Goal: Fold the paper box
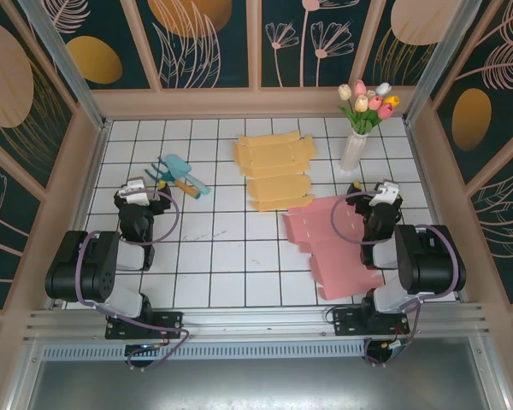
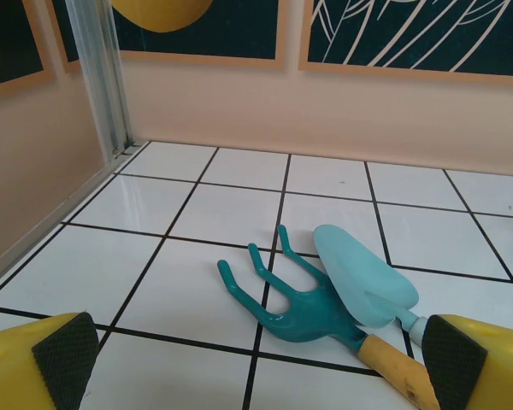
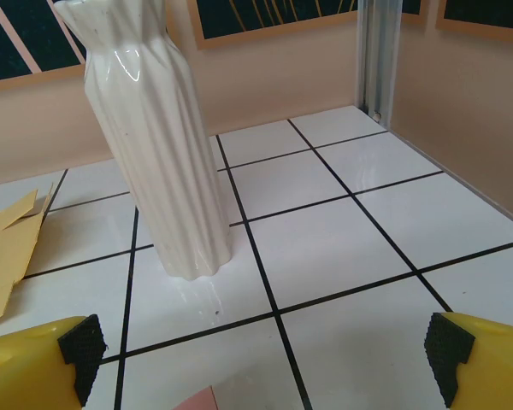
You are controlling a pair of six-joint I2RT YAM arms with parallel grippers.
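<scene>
Paper box sheets lay flat and unfolded on the white tiled worktop [image 1: 214, 256]: the pink sheet [image 1: 325, 248] toward the near right corner, partly under the right arm, and the yellow sheet [image 1: 275, 171] by the middle of the far edge, near the pink one. The left tool [image 2: 256, 359] hung spread wide and empty over the left side, with a teal hand fork [image 2: 274, 295] and a pale blue trowel [image 2: 363, 282] lying against each other just beyond it. The right tool [image 3: 265, 352], also spread wide and holding nothing, hung over the pink sheet's far edge, facing the white vase [image 3: 154, 145] near the far right corner.
</scene>
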